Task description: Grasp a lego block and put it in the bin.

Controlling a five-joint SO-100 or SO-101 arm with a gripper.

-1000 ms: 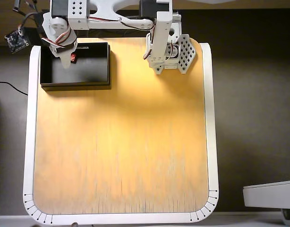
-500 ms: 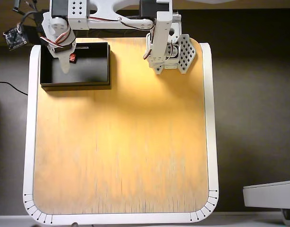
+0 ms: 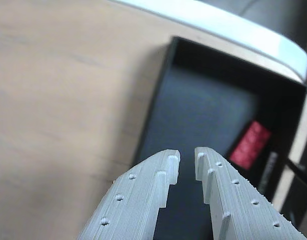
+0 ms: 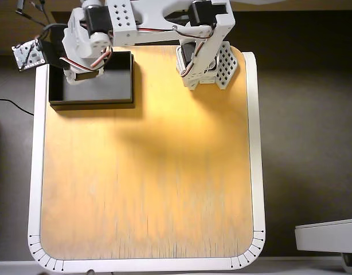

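Note:
In the wrist view the red lego block [image 3: 250, 144] lies on the dark floor of the black bin [image 3: 203, 107], near its right wall. My gripper [image 3: 187, 159] hovers above the bin's near part. Its two white fingers stand a small gap apart with nothing between them. In the overhead view the bin [image 4: 116, 86] sits at the table's top left corner. The arm's wrist [image 4: 84, 40] hangs over the bin's left half and hides the block and the fingertips.
The wooden table [image 4: 147, 172] has a white rim [image 4: 253, 143]. The arm's base [image 4: 204, 63] stands at the top centre next to a white perforated bracket [image 4: 226, 66]. A small circuit board [image 4: 27, 54] with wires hangs past the bin's left corner.

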